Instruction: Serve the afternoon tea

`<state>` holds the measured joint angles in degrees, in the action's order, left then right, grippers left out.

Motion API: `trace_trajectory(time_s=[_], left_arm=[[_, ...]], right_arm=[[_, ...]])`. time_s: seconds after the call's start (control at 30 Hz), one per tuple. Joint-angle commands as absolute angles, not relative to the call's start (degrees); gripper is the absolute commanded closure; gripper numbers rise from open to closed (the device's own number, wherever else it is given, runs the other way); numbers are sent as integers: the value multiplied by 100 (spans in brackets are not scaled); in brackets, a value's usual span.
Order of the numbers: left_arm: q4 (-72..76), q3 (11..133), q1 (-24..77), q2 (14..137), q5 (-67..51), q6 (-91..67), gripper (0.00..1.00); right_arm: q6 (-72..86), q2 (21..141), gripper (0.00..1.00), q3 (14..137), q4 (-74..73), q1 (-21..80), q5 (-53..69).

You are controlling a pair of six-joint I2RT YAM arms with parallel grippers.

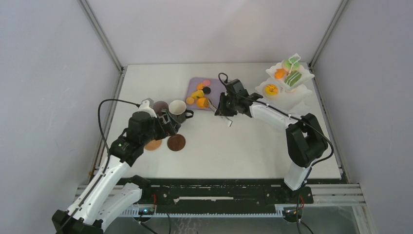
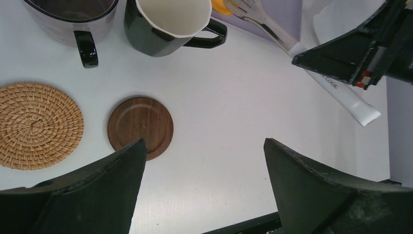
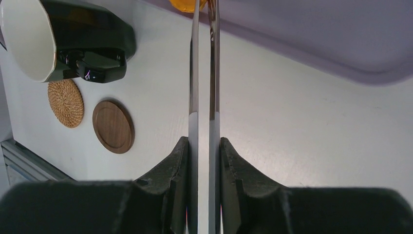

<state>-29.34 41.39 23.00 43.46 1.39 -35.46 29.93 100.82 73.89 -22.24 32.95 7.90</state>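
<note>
A mauve mug [image 1: 159, 106] [image 2: 73, 14] and a dark mug with a white inside [image 1: 178, 111] [image 2: 168, 22] [image 3: 58, 39] stand side by side on the table. In front of them lie a woven coaster [image 1: 153, 145] [image 2: 36, 126] and a wooden coaster [image 1: 176, 142] [image 2: 140, 126]. My left gripper [image 1: 168, 123] [image 2: 204, 142] is open and empty above the table, beside the wooden coaster. My right gripper [image 1: 224, 107] [image 3: 203, 141] is shut on the long white tongs [image 3: 203, 73], whose tips reach an orange pastry [image 1: 202, 102] [image 3: 187, 4]. The white stand [image 1: 298, 100] holds several pastries.
The lilac tray [image 1: 194, 84] [image 3: 316, 44] holds several small doughnuts and macarons. The tongs' handle end [image 2: 341, 97] lies over the table right of the dark mug. Frame posts stand at the back corners, and a rail runs along the near edge.
</note>
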Motion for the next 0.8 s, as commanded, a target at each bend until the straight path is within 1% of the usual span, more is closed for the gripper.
trace_trajectory(time_s=[0.0, 0.2, 0.37, 0.6, 0.77], left_arm=[[-2940, 4577, 2311, 4297, 290, -3325, 5], [-2818, 4721, 2308, 4405, 413, -3213, 5], [-2665, 4804, 2311, 4391, 634, -3136, 5], [-2242, 4630, 2307, 4178, 806, -3165, 5], [-2141, 4624, 2312, 4335, 621, -3160, 5]], right_arm=[[2921, 9285, 100, 7633, -2262, 3243, 567], [2701, 7945, 100, 7242, -2778, 3227, 114], [2691, 6741, 100, 6770, -3585, 3168, -292], [3244, 4826, 100, 5968, -4801, 2735, -524], [3410, 4009, 100, 5789, -5533, 2288, -659]])
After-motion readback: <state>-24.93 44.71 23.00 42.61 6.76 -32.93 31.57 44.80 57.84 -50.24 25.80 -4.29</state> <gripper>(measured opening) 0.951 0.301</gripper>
